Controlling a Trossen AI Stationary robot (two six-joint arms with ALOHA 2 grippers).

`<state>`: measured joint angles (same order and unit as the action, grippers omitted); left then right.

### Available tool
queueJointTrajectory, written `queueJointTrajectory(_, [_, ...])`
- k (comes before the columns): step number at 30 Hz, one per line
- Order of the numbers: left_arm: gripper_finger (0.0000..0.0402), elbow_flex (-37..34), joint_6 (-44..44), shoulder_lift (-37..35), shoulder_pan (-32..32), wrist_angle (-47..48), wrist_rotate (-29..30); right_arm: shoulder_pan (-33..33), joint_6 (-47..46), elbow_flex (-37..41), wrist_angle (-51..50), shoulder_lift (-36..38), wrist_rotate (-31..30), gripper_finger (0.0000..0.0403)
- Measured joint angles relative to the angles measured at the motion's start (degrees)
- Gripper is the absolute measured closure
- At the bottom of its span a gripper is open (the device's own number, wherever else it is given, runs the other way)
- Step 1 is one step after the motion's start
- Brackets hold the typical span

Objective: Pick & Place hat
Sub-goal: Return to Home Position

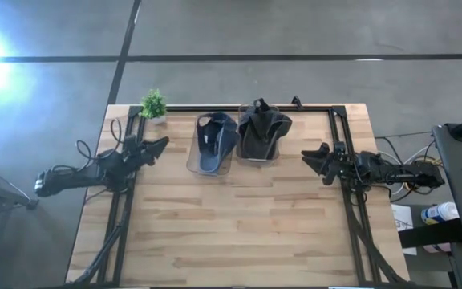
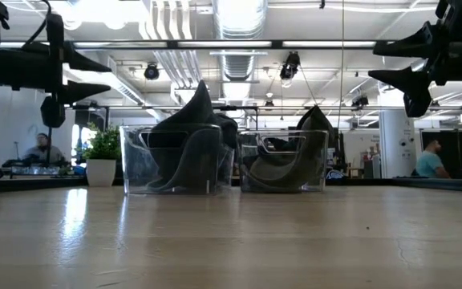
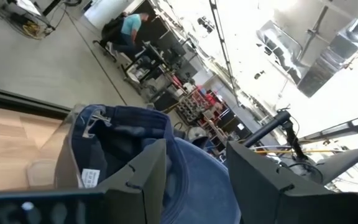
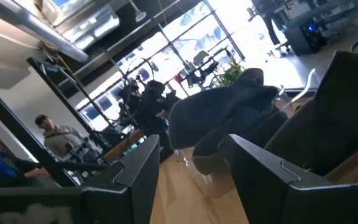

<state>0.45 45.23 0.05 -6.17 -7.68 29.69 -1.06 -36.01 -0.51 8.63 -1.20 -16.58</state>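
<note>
Two caps sit in two clear bins side by side at the table's far middle. The blue cap (image 1: 215,140) fills the left bin (image 1: 195,160); the dark grey cap (image 1: 261,128) fills the right bin (image 1: 255,156), its crown sticking up above the rim. In the low view the blue cap (image 2: 187,132) and the grey cap (image 2: 295,156) show through the bin walls. My left gripper (image 1: 160,144) hovers open to the left of the blue cap, raised off the table. My right gripper (image 1: 310,159) hovers open to the right of the grey cap, also raised.
A small potted plant (image 1: 153,105) stands at the far left corner. Black frame rails (image 1: 351,217) run along both sides of the table. Bare wood (image 1: 239,233) spreads across the near half. People show in the room beyond the table.
</note>
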Motion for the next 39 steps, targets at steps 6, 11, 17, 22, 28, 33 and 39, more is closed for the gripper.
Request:
queueJointTrajectory(6, [0.0241, 0.0, 0.0, 0.3, 0.0, 0.1, 0.0, 0.0, 0.0, 0.0, -0.4, -1.2, 0.1, 0.022])
queueJointTrajectory(11, [0.0241, 0.0, 0.0, 0.8, 0.0, 0.1, 0.0, 0.0, 1.5, 0.0, -0.3, -1.7, 0.0, 0.022])
queueJointTrajectory(17, [0.0241, 0.0, 0.0, 1.2, 0.0, 0.1, 0.0, 0.0, 11.7, 0.0, 0.0, -1.6, -1.4, 0.022])
queueJointTrajectory(22, [0.0241, -0.1, 0.0, 1.2, 0.0, 0.1, 0.0, 0.0, 28.9, 0.0, -0.4, -1.9, -1.4, 0.022])
queueJointTrajectory(28, [0.0241, -0.1, 0.0, 1.2, 0.0, 0.1, 0.0, 0.0, 44.2, 0.0, -0.9, -1.9, -0.2, 0.022])
queueJointTrajectory(33, [0.0241, -0.1, 0.0, 1.2, 0.0, 0.1, 0.0, 0.0, 43.7, 0.0, -4.7, -1.9, 10.1, 0.022])
queueJointTrajectory(39, [0.0241, 0.1, 0.0, 1.2, 0.0, 0.0, 0.0, 0.0, 40.5, 0.0, -6.5, -1.9, 21.3, 0.022])
